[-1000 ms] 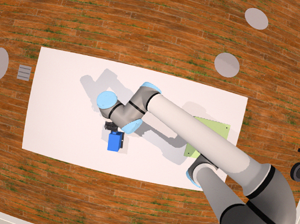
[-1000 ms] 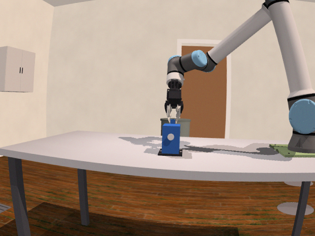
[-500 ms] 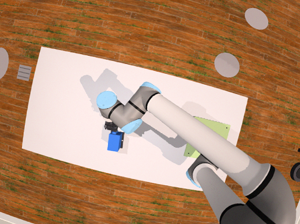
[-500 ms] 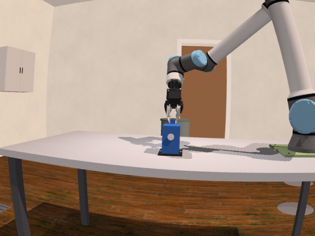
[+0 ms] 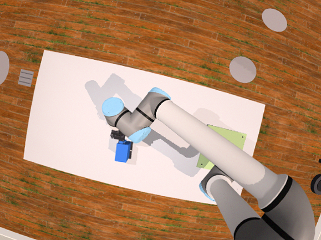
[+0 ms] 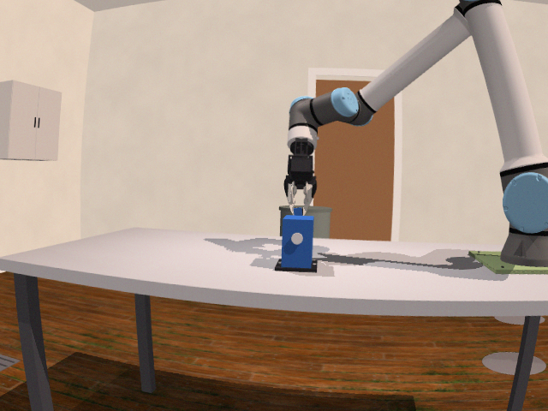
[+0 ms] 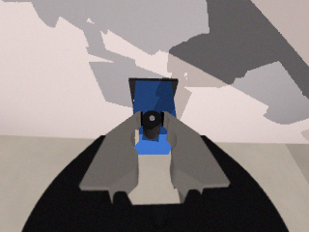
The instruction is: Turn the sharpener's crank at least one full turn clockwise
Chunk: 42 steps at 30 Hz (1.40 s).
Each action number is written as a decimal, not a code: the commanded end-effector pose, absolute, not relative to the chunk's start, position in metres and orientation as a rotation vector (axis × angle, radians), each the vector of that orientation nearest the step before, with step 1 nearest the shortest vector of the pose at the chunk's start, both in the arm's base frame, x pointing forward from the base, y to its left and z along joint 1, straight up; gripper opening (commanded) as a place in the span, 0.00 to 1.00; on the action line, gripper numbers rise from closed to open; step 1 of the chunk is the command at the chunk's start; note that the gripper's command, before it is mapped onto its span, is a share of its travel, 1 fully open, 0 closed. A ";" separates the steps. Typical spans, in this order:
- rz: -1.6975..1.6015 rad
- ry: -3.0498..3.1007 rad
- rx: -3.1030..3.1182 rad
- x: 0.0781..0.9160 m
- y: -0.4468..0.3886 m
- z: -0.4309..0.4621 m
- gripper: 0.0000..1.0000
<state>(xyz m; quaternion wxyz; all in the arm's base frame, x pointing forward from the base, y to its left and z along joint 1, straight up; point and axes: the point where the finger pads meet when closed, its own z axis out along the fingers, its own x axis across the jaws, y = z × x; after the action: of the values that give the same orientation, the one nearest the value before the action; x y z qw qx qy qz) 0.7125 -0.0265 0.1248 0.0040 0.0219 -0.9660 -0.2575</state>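
Note:
The blue sharpener (image 6: 297, 242) stands upright on a black base on the white table; it also shows in the overhead view (image 5: 122, 151) and in the wrist view (image 7: 154, 99). Its crank sticks up behind the top of the box, with a blue arm (image 7: 153, 146) and a black knob (image 7: 152, 125). My gripper (image 6: 299, 206) points straight down over the far side of the sharpener. In the wrist view the gripper (image 7: 153, 130) is shut on the black knob, one finger on each side. In the overhead view the wrist hides most of the gripper (image 5: 117, 134).
The arm's base stands on a green plate (image 5: 221, 147) at the table's right end. A grey bin (image 6: 322, 219) stands on the floor behind the table. The arm's long link crosses above the table's right half.

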 end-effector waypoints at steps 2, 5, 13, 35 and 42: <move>-0.806 -3.029 0.069 0.716 -0.027 0.125 0.09; -0.806 -3.029 0.069 0.717 -0.027 0.125 0.09; -0.806 -3.029 0.069 0.722 -0.026 0.124 0.09; -0.806 -3.029 0.069 0.736 -0.026 0.117 0.09; -0.806 -3.029 0.069 0.740 -0.026 0.114 0.09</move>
<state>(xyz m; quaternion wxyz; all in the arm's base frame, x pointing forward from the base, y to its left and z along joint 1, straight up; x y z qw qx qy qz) 0.7373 -0.0255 0.1150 0.0039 0.0219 -0.9660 -0.2575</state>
